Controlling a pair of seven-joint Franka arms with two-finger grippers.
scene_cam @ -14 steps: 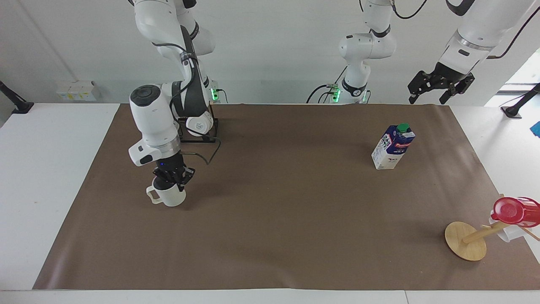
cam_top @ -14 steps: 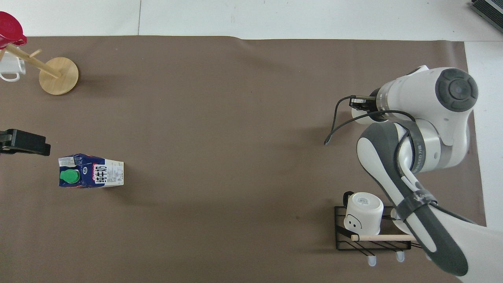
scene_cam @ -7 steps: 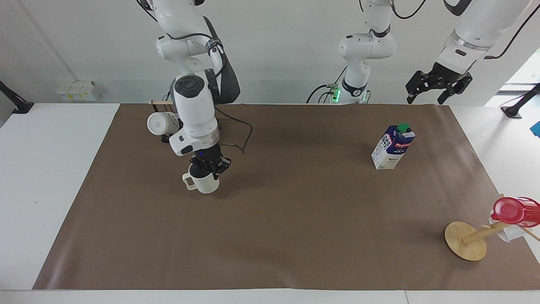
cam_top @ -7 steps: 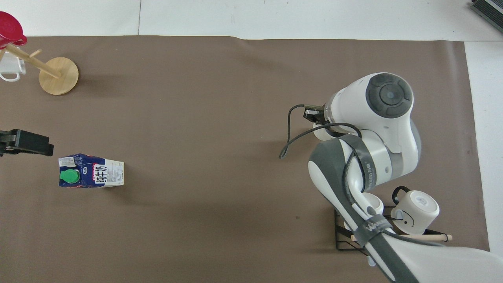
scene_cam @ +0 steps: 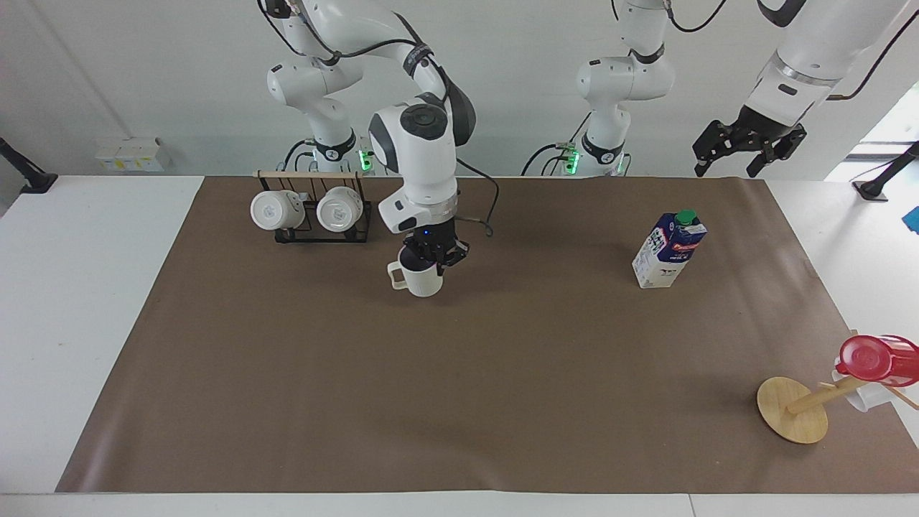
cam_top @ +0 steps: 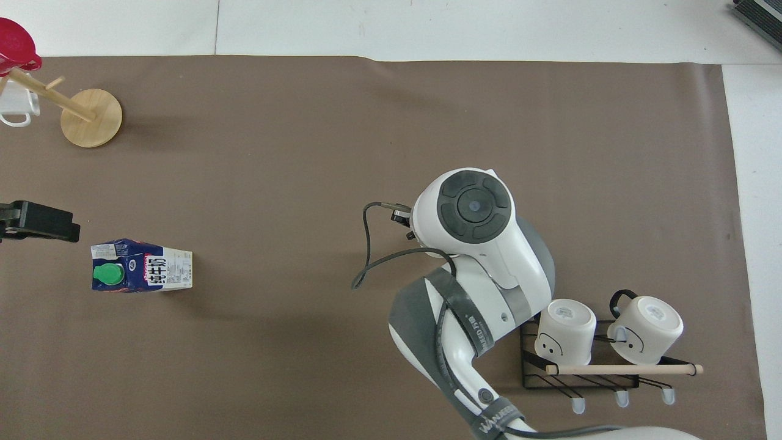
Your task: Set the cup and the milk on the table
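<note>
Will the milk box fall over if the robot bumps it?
Probably, yes. The milk carton stands tall on a small base on the table, so a push near its green cap would likely tip it. A low push might just slide it on the smooth paper sheet. Its flat sides mean it shouldn't roll. Whether it is full or empty cannot be told.

white tabletop w/ brown sheet. on it: milk carton upright twd left-arm end, black mug rack at robots' edge, wooden stand nr corner.
</note>
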